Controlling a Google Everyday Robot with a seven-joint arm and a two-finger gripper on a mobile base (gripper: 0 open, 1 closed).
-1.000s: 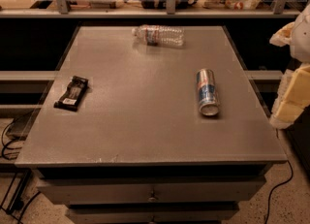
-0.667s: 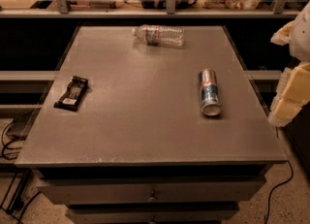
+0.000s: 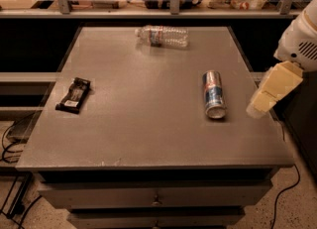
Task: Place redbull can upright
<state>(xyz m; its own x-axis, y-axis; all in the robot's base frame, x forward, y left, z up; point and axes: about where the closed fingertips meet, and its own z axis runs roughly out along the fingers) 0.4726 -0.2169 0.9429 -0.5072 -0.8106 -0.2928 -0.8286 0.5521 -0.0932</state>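
Gripper (image 3: 260, 105): seen at the right edge of the table (image 3: 148, 134), hung over the near-right part of the top, with the pale arm housing above and behind it.
Gripper state: cannot be told; whether it is wide or narrow is not shown, and nothing is seen to be held in it.
Redbull can (image 3: 214, 94): laid on its side on the right half of the table, apart from the gripper and not touched by it.
Direction from gripper: the can is found just to the left, at about the same depth in the scene.
Long axis of can: run from far to near, almost parallel to the right table edge, with one round silver end turned toward the near side.
Approach judged: a short move to the left and down is called for, with the grasp set across the can's narrow width.
Task state: the can is not yet stood upright.
Other things: a water bottle (image 3: 163, 36) is laid at the far edge and a black packet (image 3: 74, 95) at the left, both well apart from the can.
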